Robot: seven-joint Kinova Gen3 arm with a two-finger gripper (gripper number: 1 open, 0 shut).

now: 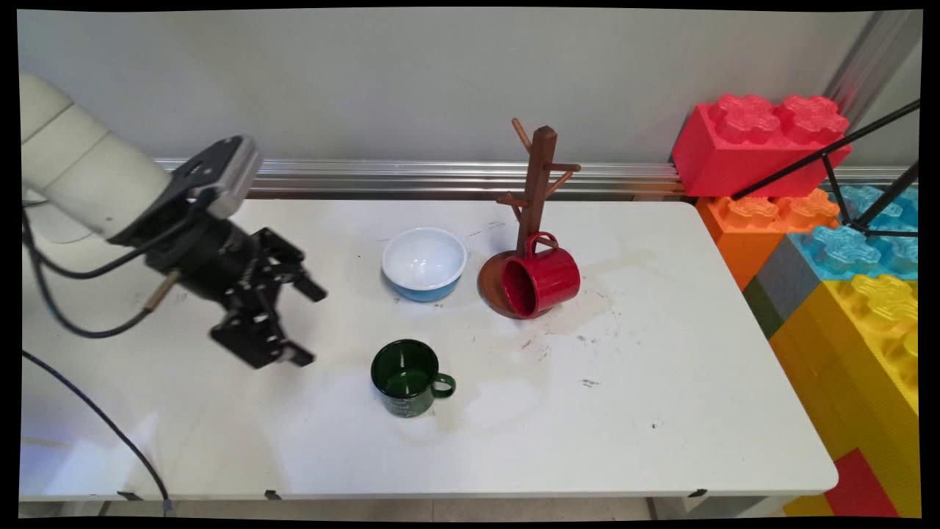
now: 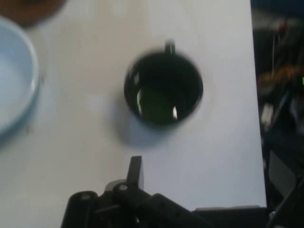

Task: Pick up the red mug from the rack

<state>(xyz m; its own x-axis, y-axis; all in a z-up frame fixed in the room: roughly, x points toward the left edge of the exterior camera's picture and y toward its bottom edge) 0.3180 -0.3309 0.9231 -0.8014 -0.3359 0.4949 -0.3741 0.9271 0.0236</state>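
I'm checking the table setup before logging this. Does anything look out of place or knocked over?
No: the red mug hangs by its handle from a low peg of the wooden mug tree, mouth facing the camera. The green mug and the blue bowl stand upright.

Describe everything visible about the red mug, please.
The red mug is glossy, perhaps enamelled metal, with one loop handle pointing up. It hangs sideways by its handle, its open mouth facing the table's near left. It hangs from a low peg of the wooden mug tree, above the round brown base. It looks empty. The white and blue bowl stands apart to its left. The claw is far from it.
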